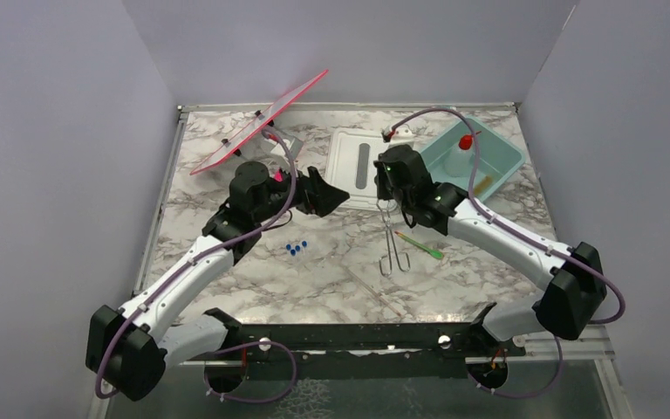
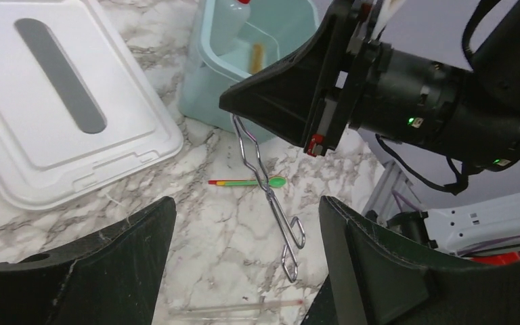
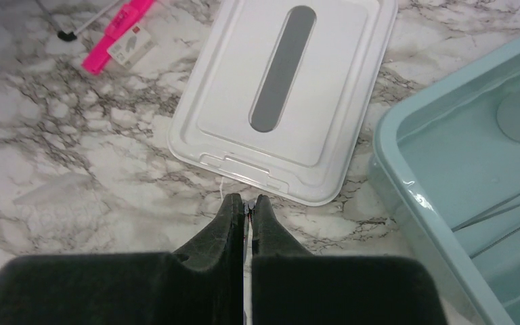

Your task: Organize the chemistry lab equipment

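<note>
Right gripper (image 3: 247,206): pressed together, pinching the far end of the wire clamp (image 2: 271,196).
Left gripper (image 2: 247,206): spread, holding nothing.
Green-tipped stick (image 2: 250,182): lying flat beside the clamp.

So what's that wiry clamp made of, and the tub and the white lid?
The wire clamp looks like bare metal wire: thin, silvery, shiny. The tub is probably plastic: smooth pale teal with a glossy rim. The lid is likely moulded white plastic, fairly matte, with raised edges.
</note>
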`<state>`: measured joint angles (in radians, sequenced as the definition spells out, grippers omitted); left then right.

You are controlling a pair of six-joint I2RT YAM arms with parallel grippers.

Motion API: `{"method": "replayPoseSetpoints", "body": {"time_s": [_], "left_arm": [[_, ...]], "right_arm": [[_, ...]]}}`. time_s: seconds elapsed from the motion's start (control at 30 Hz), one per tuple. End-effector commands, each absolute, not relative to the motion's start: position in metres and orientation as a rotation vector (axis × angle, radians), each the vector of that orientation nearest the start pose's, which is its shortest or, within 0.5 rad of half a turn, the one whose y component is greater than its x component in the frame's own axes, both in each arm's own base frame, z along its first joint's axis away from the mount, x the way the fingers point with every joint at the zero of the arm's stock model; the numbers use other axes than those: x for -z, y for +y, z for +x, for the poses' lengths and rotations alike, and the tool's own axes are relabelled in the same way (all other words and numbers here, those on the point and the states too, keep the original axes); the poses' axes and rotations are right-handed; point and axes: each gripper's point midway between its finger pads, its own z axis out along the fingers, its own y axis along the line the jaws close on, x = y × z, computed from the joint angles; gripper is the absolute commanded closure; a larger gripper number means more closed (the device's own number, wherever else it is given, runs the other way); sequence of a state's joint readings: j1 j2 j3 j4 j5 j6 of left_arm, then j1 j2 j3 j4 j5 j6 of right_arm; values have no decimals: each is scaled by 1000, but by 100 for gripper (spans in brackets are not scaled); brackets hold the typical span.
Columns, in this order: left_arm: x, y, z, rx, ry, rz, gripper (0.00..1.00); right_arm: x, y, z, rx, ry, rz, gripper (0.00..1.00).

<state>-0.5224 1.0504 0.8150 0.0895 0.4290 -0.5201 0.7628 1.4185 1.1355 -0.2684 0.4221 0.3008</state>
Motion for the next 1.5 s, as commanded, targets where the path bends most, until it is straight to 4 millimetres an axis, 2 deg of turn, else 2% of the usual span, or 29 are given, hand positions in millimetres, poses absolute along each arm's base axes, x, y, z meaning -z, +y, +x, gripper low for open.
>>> {"method": "replayPoseSetpoints", "body": {"time_s": [0.0,0.1,0.17,0.23,0.3,0.43,0.63,0.83,0.87,0.9,0.93,1.0,1.07,1.17,1.27,1.33,1.4,1.47], "left_arm": [[-293,-289,261,1277,1729,346,21],[-288,-307,268,1341,1783,249,21],[-297,-324,263,1454,1752,264,21],[-303,-337,264,1471,1744,275,22],[-302,-344,267,1461,1749,260,24],[-288,-350,278,1456,1804,171,32],[-283,-364,277,1466,1820,212,58],[-288,-363,281,1430,1794,229,99],[-290,-362,282,1423,1786,236,100],[-291,-362,282,1414,1779,240,100],[-294,-360,283,1402,1770,240,100],[-297,-357,285,1375,1760,238,100],[-300,-354,290,1340,1761,221,100],[-301,-349,298,1281,1775,189,100],[-303,-346,306,1232,1801,146,100],[-313,-346,309,1230,1782,143,100],[-325,-347,306,1253,1751,161,100],[-332,-348,303,1275,1735,163,100]], "right_arm": [[-256,235,339,-274,2011,-50,100],[-275,238,334,-348,1994,-4,99],[-286,242,330,-408,1981,18,99],[-295,247,327,-470,1961,23,99],[-303,250,324,-517,1950,38,99],[-312,253,320,-567,1943,50,100],[-317,256,316,-610,1947,65,99],[-320,257,307,-655,1946,48,99],[-321,258,305,-665,1947,37,99],[-322,257,302,-671,1949,31,89],[-321,254,298,-667,1961,34,74],[-322,246,290,-668,1966,36,52],[-319,241,279,-682,1965,3,41],[-309,239,260,-735,1945,-99,34],[-291,251,240,-819,1967,-248,34],[-279,262,229,-880,1996,-338,34],[-270,273,226,-922,2015,-381,35],[-264,279,232,-924,2036,-362,37]]}}
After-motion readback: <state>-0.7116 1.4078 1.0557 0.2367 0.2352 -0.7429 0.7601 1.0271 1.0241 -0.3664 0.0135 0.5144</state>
